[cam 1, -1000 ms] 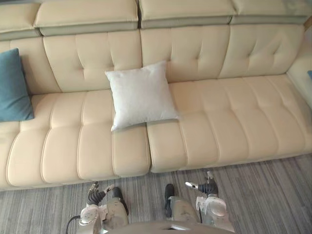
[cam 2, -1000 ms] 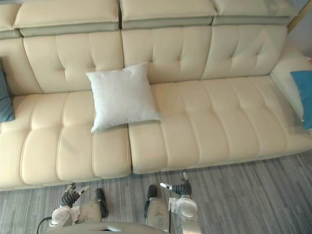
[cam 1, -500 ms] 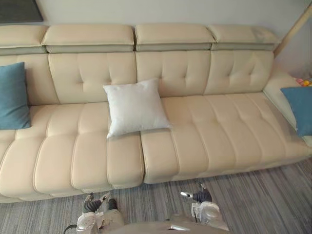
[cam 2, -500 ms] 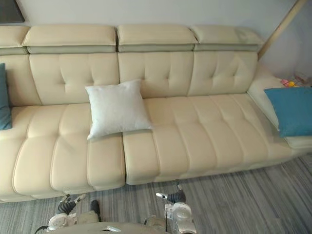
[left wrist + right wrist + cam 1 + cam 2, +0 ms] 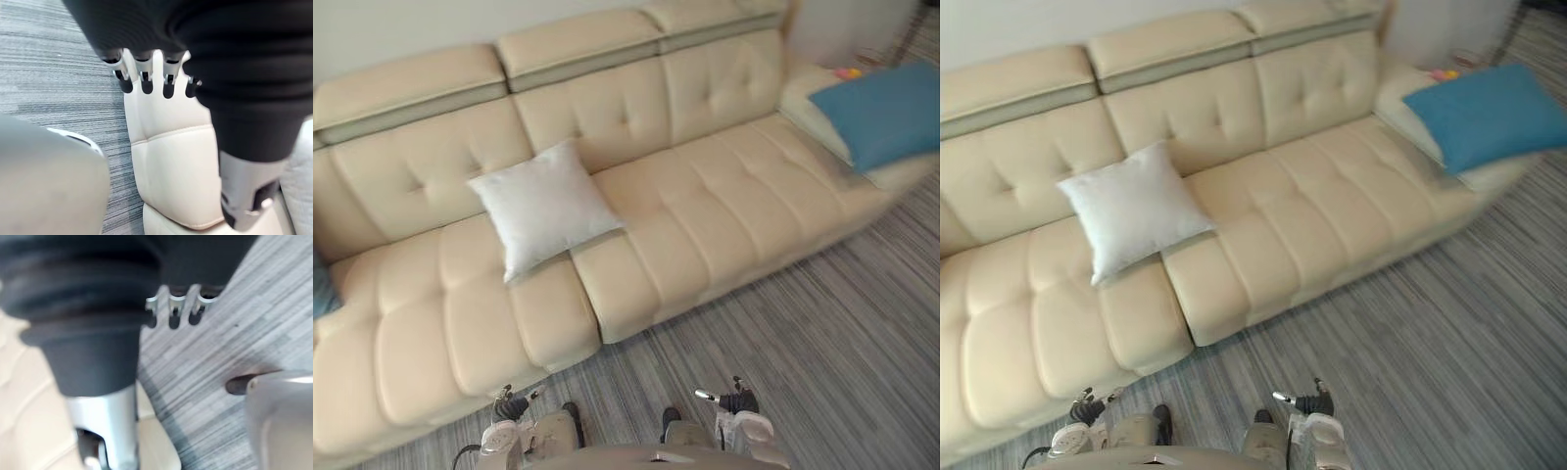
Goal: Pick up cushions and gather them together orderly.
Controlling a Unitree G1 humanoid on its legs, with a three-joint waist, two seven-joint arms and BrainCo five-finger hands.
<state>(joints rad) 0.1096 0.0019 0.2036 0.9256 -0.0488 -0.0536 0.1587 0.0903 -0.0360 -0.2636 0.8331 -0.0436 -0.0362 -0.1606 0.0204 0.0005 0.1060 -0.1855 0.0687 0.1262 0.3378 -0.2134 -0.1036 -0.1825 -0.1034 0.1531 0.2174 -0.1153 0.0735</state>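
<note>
On the sofa (image 5: 705, 215), the white cushion (image 5: 545, 206) and far-right blue cushion (image 5: 879, 113) lie well apart, ungathered and seemingly beyond reach, so the left hand (image 5: 509, 406) and right hand (image 5: 729, 399) hang low, fingers relaxed, empty.

The left hand (image 5: 145, 82) has a black cover over its back and wrist, with ridges like rings. A row of small silver fingers with black tips comes out from under it. Its thumb (image 5: 244, 186) is a silver-grey block with dark slots. The right hand (image 5: 174, 313) looks the same: ridged black cover, shiny silver fingers, black tips. Seen from above, each wrist has a round, pale silver cap (image 5: 751, 428).
</note>
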